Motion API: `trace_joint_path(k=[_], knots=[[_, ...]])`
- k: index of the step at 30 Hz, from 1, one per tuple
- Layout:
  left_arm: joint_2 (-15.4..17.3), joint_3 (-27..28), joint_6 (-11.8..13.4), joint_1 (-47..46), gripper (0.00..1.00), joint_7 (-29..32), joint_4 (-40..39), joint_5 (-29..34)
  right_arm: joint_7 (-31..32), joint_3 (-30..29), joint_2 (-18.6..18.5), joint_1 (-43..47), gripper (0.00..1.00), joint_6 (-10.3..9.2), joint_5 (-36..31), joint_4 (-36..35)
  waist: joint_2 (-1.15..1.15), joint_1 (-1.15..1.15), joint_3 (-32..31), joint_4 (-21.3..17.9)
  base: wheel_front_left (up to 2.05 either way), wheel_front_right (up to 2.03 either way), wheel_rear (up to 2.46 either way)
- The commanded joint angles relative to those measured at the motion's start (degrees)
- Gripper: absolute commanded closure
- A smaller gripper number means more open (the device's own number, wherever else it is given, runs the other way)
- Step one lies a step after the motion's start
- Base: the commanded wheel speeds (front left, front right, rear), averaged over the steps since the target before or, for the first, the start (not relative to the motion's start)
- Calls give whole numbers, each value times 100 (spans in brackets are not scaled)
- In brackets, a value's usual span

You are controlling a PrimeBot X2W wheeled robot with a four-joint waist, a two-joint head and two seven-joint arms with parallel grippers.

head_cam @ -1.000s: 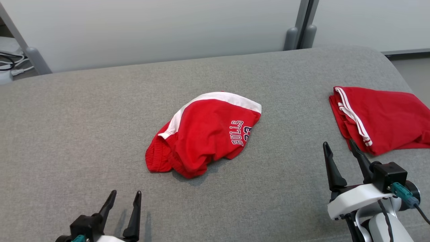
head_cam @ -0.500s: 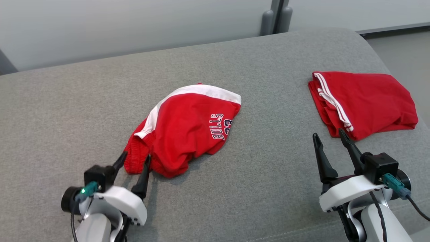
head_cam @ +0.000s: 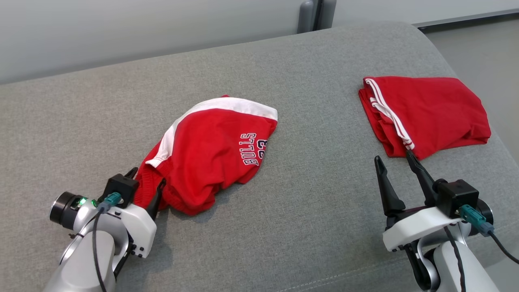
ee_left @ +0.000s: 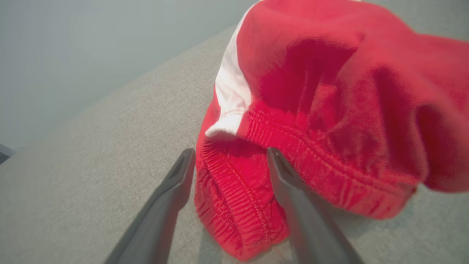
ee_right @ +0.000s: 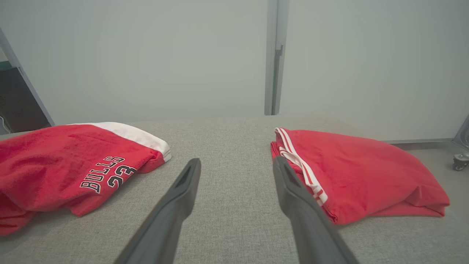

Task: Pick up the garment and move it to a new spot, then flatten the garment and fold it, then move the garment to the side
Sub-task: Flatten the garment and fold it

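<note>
The shorts [head_cam: 211, 150] lie crumpled near the middle of the grey cushion [head_cam: 308, 202], a little to its left. They are red, with a broad white band curving along the far edge and down the left side. "BULLS 23" is printed in white, dark-edged letters near the right hem and reads sideways in the head view. The ribbed elastic waistband is bunched at the near left corner, where the fabric is rumpled and doubled under itself.

The left gripper [head_cam: 146, 178] sits low at that corner with its jaws spread wide. The end of the waistband lies between its two fingers, which have not closed on it. The right gripper [head_cam: 393, 157] is also wide open and empty, at the near right, well apart from the shorts. Just beyond its fingertips, at the far right, lies a folded garment [head_cam: 429, 109], red with thin white stripes along its left edge.
</note>
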Motion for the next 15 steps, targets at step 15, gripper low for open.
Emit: trace_joint_path(k=[15], knots=[[345,-244,339,-789,0,-51,-201,439,-77,70,47,-267,0,-1,85,-254,0,0,399,-167,0,0,0]])
